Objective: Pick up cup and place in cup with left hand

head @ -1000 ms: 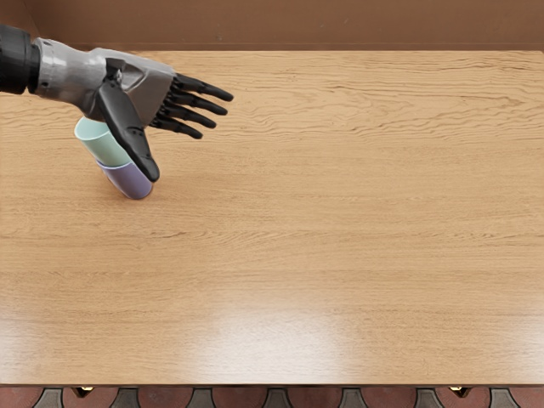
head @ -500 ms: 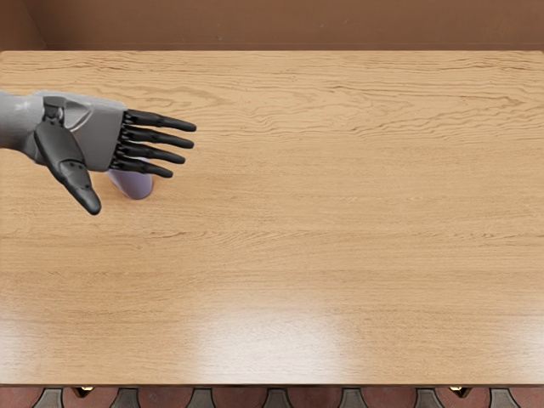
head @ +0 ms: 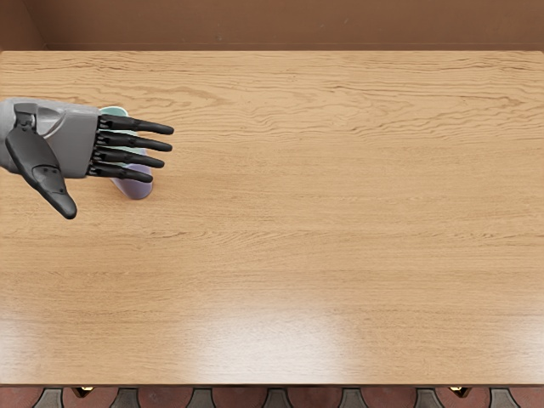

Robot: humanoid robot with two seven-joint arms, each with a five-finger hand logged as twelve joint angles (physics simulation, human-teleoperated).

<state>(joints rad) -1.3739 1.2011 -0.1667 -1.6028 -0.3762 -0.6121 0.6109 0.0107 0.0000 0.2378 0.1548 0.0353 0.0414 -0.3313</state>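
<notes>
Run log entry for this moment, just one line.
left hand: fingers spread, no grasp; mint cup: partly hidden; purple cup: partly hidden; nesting: blocked from view; right hand: not in view

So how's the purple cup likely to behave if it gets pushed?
Probably stiff: the purple cup shows a clean, rounded outline with no dents. Its curved wall looks smooth, so it may slide, or roll if knocked over. The mint cup shows beyond it; the robot hand hides where they meet, but if they're nested, the pair could tip more easily.
</notes>
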